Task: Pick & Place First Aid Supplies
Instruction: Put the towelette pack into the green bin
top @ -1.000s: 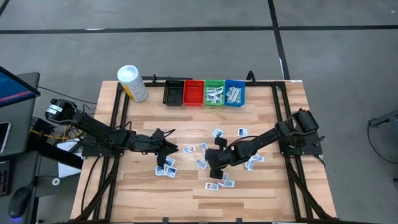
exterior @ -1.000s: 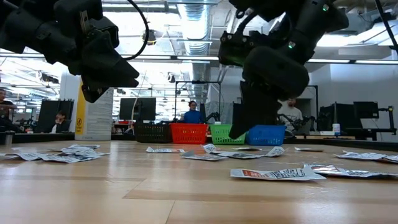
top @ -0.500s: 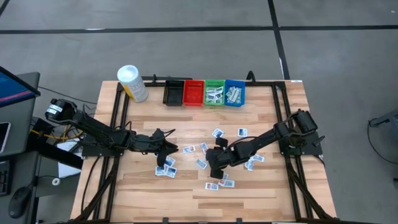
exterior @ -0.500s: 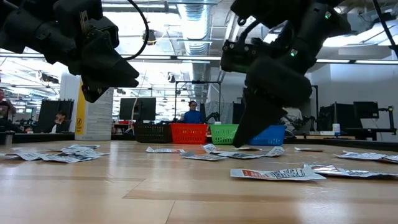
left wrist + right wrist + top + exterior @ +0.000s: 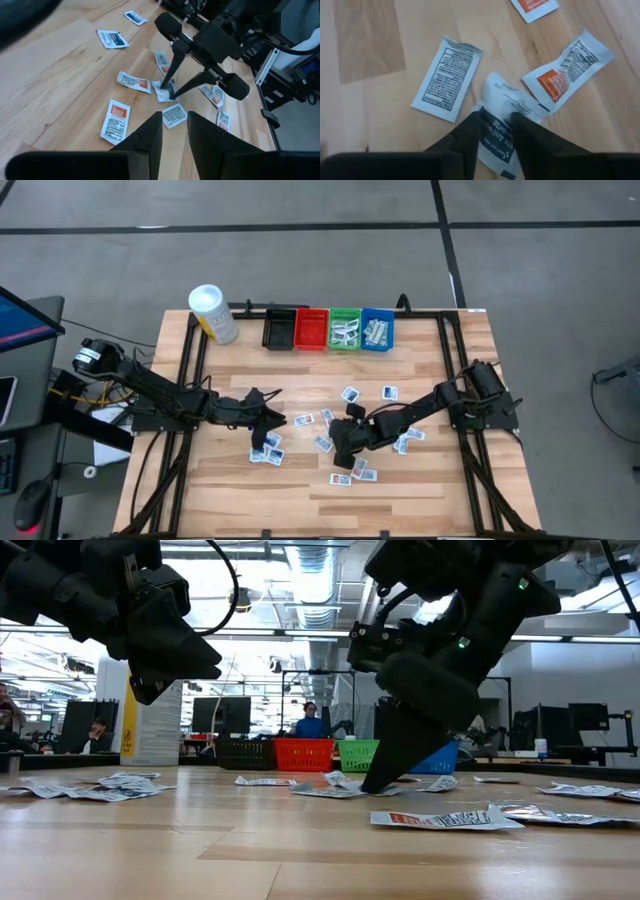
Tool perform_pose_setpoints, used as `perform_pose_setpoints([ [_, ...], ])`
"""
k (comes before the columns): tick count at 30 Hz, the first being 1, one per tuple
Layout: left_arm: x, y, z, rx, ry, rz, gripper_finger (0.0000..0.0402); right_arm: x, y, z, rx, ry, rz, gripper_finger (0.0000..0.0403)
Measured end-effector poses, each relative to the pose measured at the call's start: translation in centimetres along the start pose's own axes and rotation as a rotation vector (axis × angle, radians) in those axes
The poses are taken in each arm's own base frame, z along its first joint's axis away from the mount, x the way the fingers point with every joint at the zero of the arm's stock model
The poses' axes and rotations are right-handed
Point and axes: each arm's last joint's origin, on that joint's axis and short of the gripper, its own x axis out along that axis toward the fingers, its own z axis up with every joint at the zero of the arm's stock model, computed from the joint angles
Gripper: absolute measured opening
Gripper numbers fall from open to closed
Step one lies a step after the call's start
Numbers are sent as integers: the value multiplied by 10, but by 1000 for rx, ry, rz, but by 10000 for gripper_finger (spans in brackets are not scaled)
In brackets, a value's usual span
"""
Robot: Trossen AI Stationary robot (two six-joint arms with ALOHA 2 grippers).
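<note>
The right gripper stands tips-down near the table's middle, its fingers apart on both sides of a crumpled white packet, not clamping it, while the left gripper hovers slightly apart over packets left of centre.

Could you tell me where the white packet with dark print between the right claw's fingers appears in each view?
High view: hidden under the right claw, below table centre.
Low view: at the claw tip, centre.
Left wrist view: white packet with dark print mid-picture, at the far claw's fingertips.
Right wrist view: bottom centre, between the fingers.
Shared landmark: the orange-printed white packet beside it, also in the left wrist view.
</note>
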Motion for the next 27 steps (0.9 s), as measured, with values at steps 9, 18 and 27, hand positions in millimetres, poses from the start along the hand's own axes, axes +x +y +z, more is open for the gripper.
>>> perform_pose_setpoints([
  [9,0,0,0,-1,-1,1,91,-2,1,0,-3,5,15,9],
  [18,0,0,0,-2,-1,2,91,-10,5,18,-105,46,42,11],
  [27,0,0,0,-1,-1,2,91,-35,-14,35,-200,16,-40,8],
])
